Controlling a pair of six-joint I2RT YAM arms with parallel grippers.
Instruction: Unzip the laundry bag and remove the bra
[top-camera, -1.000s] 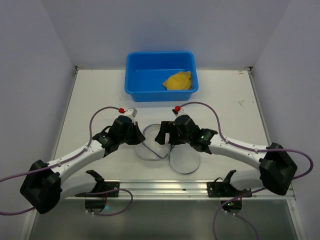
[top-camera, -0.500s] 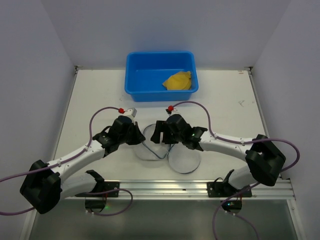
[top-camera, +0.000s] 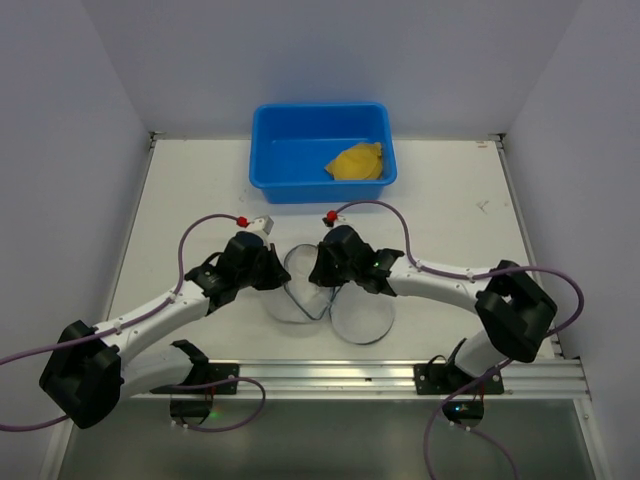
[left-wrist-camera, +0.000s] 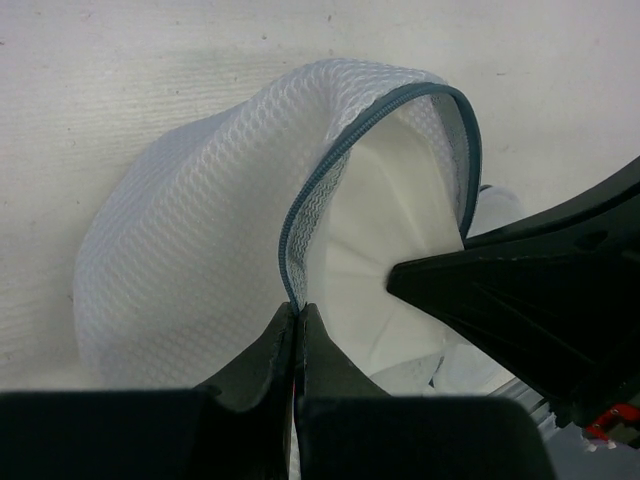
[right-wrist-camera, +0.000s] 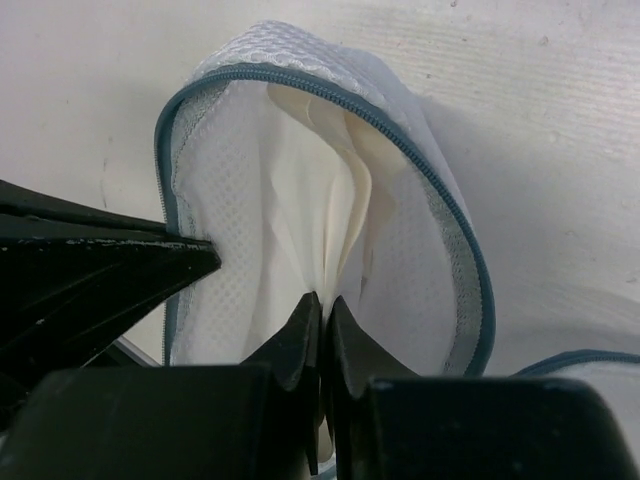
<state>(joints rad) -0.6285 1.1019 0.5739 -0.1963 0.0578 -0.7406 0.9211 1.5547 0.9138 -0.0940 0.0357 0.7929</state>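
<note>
The laundry bag (top-camera: 298, 288) lies unzipped between the two arms, its round lid (top-camera: 362, 320) flopped to the right. In the left wrist view my left gripper (left-wrist-camera: 297, 308) is shut on the bag's grey-blue zip rim (left-wrist-camera: 318, 180), holding the white mesh (left-wrist-camera: 180, 250) up. Inside the mouth shows the bra (left-wrist-camera: 385, 225), cream and folded. My right gripper (right-wrist-camera: 325, 298) reaches into the opening and is shut on a pleat of the bra (right-wrist-camera: 330, 190). The zip rim (right-wrist-camera: 445, 205) arches round it. In the top view both grippers, left (top-camera: 276, 278) and right (top-camera: 318, 276), meet at the bag.
A blue plastic tub (top-camera: 275, 160) stands at the back of the table with a yellow cloth (top-camera: 358, 162) in its right corner. The left gripper's black finger (right-wrist-camera: 110, 265) sits close to the right gripper's left side. White walls enclose the table.
My right gripper has moved left into the bag's mouth and closed from wide open onto the cream bra fabric. The left gripper has stayed put on the rim.
</note>
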